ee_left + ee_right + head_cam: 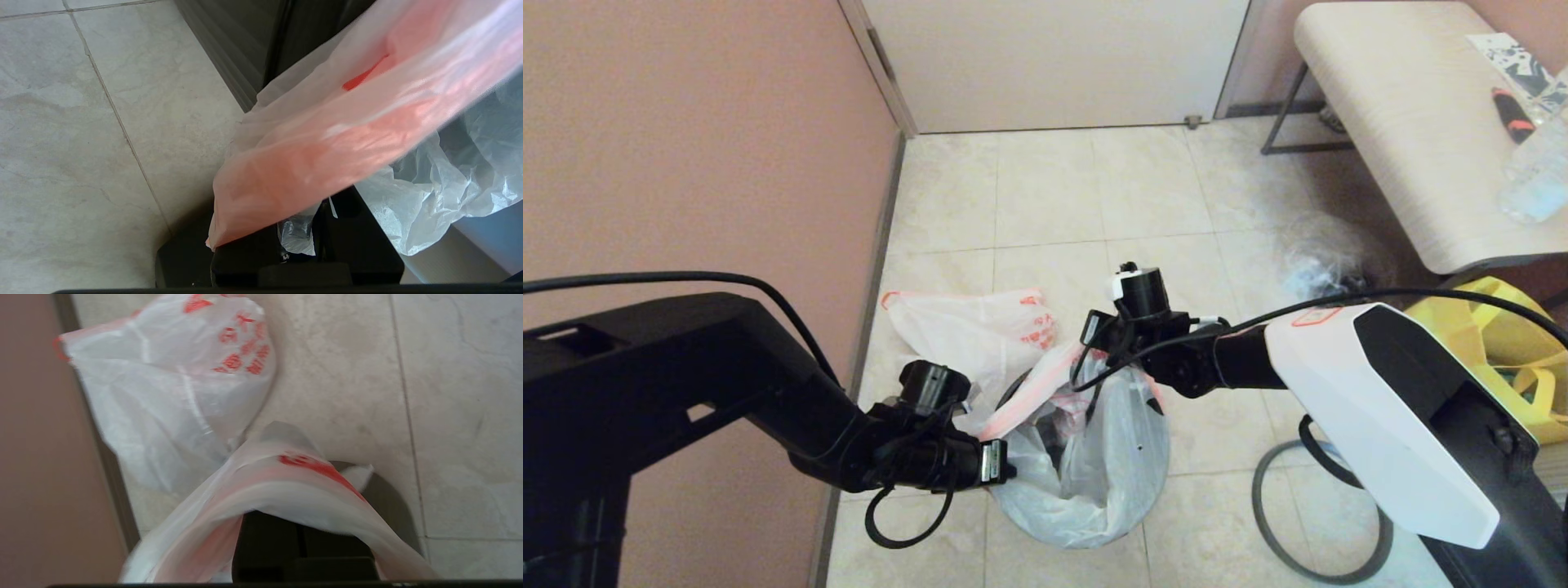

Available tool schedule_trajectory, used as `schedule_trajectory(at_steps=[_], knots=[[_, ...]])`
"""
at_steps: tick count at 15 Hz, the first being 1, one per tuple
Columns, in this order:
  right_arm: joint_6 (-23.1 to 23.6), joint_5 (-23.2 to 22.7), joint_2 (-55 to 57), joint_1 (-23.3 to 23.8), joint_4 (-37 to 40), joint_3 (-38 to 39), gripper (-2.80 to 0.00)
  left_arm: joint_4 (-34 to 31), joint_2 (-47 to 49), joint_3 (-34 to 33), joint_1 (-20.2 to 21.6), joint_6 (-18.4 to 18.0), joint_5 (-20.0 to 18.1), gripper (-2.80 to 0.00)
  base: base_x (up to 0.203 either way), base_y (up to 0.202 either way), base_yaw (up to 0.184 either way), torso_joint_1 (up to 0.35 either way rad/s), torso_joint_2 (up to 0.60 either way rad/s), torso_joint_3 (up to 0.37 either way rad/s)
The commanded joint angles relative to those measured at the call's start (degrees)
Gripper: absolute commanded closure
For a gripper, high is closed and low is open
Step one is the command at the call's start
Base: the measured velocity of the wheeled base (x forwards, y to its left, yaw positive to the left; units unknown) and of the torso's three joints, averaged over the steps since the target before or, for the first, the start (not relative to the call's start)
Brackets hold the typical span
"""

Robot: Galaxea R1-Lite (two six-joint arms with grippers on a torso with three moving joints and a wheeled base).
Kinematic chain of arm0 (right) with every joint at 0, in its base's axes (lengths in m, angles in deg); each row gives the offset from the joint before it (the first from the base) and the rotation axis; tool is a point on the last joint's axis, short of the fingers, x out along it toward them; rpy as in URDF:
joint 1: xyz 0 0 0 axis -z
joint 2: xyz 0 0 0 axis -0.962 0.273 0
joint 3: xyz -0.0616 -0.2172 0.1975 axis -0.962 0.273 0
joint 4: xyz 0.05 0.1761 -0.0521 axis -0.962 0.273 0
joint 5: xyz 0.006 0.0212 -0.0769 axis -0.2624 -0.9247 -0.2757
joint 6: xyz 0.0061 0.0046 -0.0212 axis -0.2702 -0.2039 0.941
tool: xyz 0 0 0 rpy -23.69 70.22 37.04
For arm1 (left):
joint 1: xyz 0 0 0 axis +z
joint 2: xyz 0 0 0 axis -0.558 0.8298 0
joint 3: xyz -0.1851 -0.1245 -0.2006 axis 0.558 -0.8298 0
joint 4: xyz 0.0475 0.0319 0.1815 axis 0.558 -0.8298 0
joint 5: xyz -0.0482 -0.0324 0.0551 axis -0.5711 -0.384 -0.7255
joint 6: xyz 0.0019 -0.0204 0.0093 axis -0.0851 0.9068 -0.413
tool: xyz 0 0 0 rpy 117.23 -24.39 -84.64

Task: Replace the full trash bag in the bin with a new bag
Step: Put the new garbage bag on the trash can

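The new bag (pixel 1094 482), thin white plastic with an orange edge, sits in the bin (pixel 1011 394) and drapes down its outside. My left gripper (pixel 1003 465) is at the bin's left side, shut on the bag's orange-edged film (pixel 327 143); plastic shows between its fingers (pixel 253 253). My right gripper (pixel 1094 359) is above the bin's far side, shut on the bag's other handle (pixel 286 490), which stretches over its tips (pixel 300 526). The full trash bag (pixel 964 327), with small red print, lies on the floor behind the bin, by the wall (pixel 163 396).
The grey hoop (pixel 1262 490) lies on the tiles right of the bin, under my right arm. A yellow tote (pixel 1503 327) and a clear bag of dark items (pixel 1319 261) sit by the table (pixel 1405 122). The pink wall runs close on the left.
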Motion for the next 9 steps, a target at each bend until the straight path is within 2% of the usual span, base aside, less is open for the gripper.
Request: schedule_trajectory(at_steps=[1,3,5,9], knots=[[-0.06,0.06,-0.86,-1.01,0.26,0.17,0.0,-0.02,0.25,-0.19,-0.61,-0.06,0.11,0.0,0.0,0.0,0.0,0.0,0.0,0.0],[-0.06,0.06,-0.98,-1.82,1.7,0.41,0.0,-0.04,0.39,-0.3,-1.1,-0.16,0.4,0.0,0.0,0.0,0.0,0.0,0.0,0.0],[-0.06,0.06,-0.52,-3.24,3.38,0.52,0.0,0.2,0.44,-1.4,-1.62,-3.12,0.47,0.0,0.0,0.0,0.0,0.0,0.0,0.0],[0.46,-0.55,-0.5,-5.87,3.08,0.55,0.0,0.31,0.48,-1.79,-2.33,-3.67,1.28,0.0,0.0,0.0,0.0,0.0,0.0,0.0]])
